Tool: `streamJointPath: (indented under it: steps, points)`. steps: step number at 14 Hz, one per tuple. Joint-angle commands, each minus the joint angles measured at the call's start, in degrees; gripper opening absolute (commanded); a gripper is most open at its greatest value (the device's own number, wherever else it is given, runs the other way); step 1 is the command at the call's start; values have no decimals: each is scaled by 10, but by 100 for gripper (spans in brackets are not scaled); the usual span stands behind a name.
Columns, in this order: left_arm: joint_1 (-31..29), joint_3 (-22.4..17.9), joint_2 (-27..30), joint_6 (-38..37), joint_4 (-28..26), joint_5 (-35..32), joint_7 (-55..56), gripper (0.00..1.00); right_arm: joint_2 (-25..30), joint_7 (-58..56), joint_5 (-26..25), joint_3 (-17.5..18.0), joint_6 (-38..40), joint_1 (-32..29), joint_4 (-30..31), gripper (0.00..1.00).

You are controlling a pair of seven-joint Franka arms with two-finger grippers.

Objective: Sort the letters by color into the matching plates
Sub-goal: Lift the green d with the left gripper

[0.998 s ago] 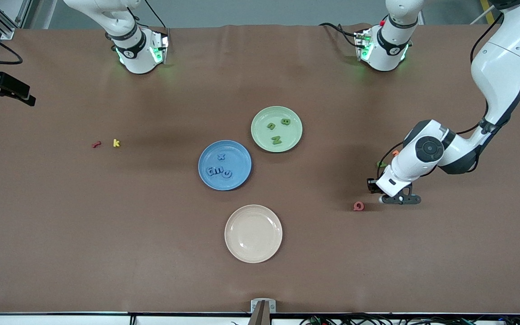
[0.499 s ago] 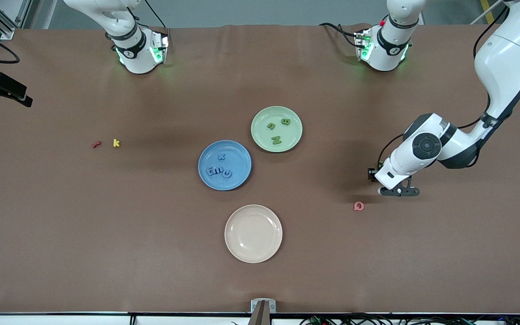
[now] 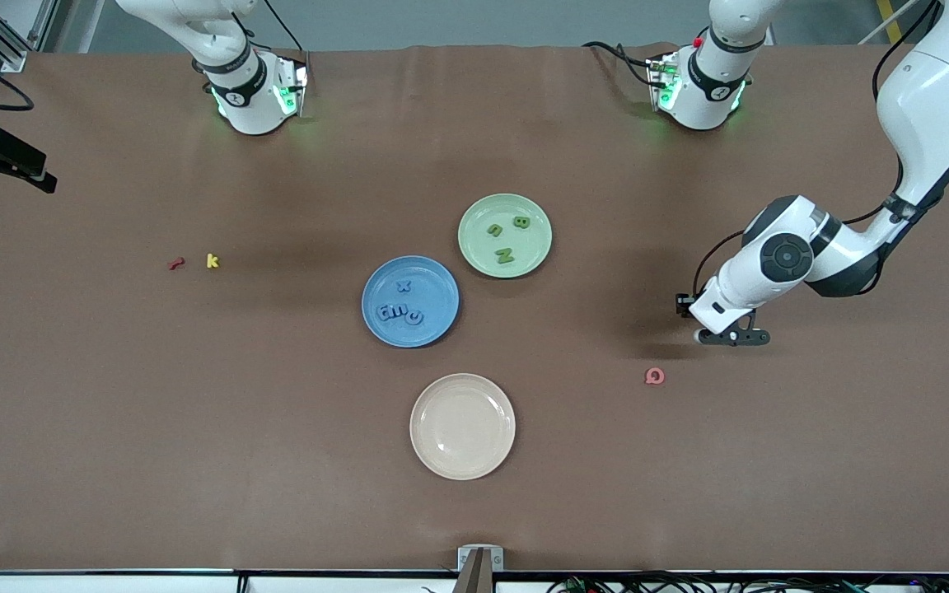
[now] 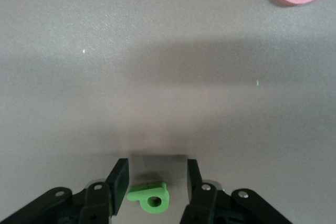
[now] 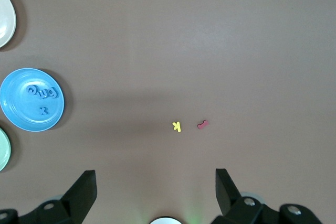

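Green letter lying between the spread fingers of the left gripper, untouched, near a pink letter toward the left arm's end. Sitting mid-table: green plate holding three green letters, blue plate holding four blue letters. Waiting with jaws spread wide: right gripper.

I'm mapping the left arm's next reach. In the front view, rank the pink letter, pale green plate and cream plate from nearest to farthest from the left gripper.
1. Pink letter, close by, toward the front camera from the left gripper.
2. Pale green plate, mid-table.
3. Cream plate, nearest the camera, farthest by a modest margin.
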State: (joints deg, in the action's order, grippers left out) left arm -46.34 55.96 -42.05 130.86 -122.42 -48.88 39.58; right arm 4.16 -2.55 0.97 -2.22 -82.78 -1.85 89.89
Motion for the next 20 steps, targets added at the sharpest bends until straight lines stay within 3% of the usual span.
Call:
streamJointPath:
  steps: [1,14,20]
  points:
    - [-6,9,18,-4,-18,-10,3,68,16,-3,3,5,-1,-5,17,100]
    - [-22,16,19,-19,-40,-10,4,67,23,-1,6,5,4,-3,23,100]
    - [-25,15,18,-18,-40,-10,5,47,23,22,6,10,3,1,23,100]
